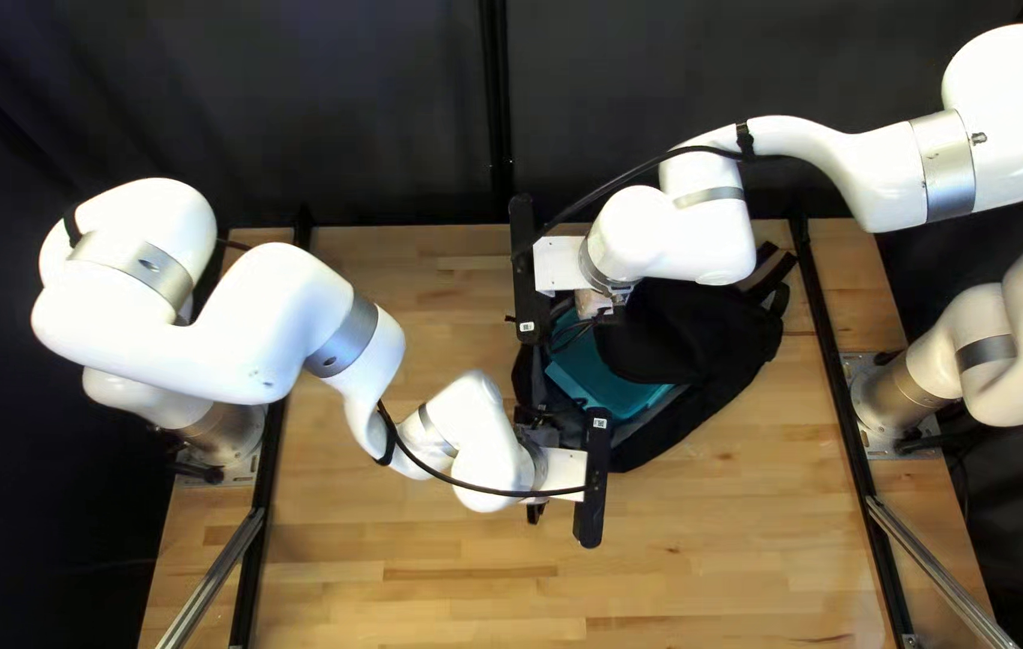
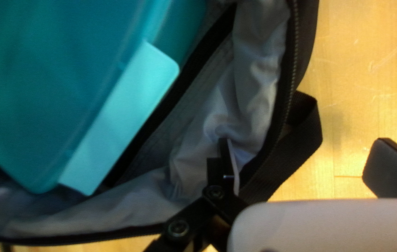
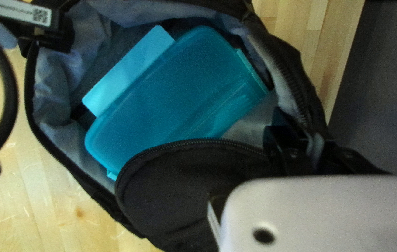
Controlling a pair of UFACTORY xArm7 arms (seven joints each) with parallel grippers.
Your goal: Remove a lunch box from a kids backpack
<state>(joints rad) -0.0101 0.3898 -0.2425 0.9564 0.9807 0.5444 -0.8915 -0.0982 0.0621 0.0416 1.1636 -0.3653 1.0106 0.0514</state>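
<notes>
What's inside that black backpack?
A teal lunch box sits in the open backpack, with grey lining around it. The black flap covers part of the box, so whatever lies under the flap or beneath the box is hidden.

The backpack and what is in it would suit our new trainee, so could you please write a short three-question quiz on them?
1. Multiple choice: what colour is the lining inside the backpack?
a) red
b) grey
c) orange

2. Fill in "lighter" or "darker": in the left wrist view, the latch along the side of the lunch box is ______ than its lid.

3. True or false: the lunch box stands on the table, outside the backpack.

Key: 1. b; 2. lighter; 3. false
</notes>
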